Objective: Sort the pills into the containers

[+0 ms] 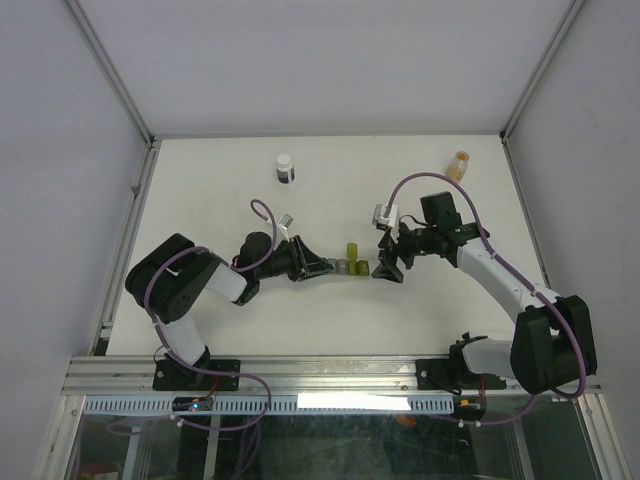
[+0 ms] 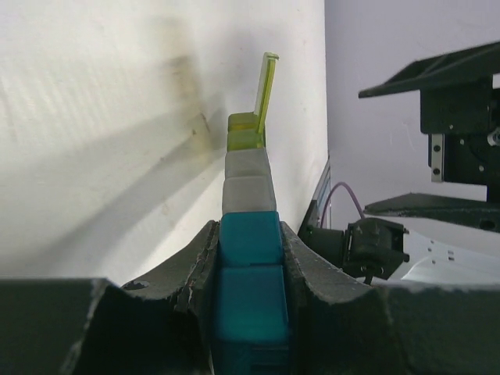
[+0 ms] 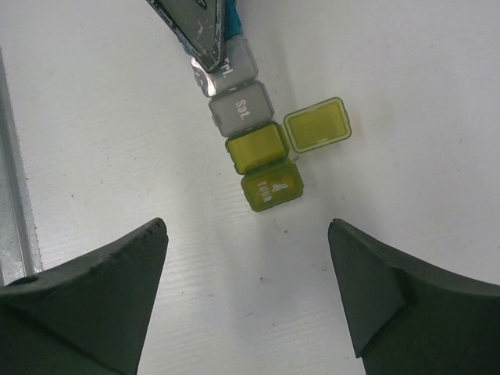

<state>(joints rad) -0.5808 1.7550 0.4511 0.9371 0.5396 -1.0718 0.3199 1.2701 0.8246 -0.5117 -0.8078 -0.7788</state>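
The containers (image 1: 348,265) are a short strip of joined cubes lying on the white table. My left gripper (image 1: 325,267) is shut on its blue and teal end (image 2: 250,269). In the left wrist view the grey cubes (image 2: 248,183) and the yellow-green cubes (image 2: 245,134) run away from the fingers, and one lid (image 2: 266,82) stands open. My right gripper (image 1: 386,266) is open and empty, just past the strip's yellow-green end (image 3: 272,186), apart from it. The open lid (image 3: 316,125) lies beside its compartment (image 3: 257,147). No pills show in any view.
A white-capped dark bottle (image 1: 285,168) stands at the back of the table, left of centre. A small clear vial with orange contents (image 1: 459,165) stands at the back right. Metal frame rails run along the table's sides.
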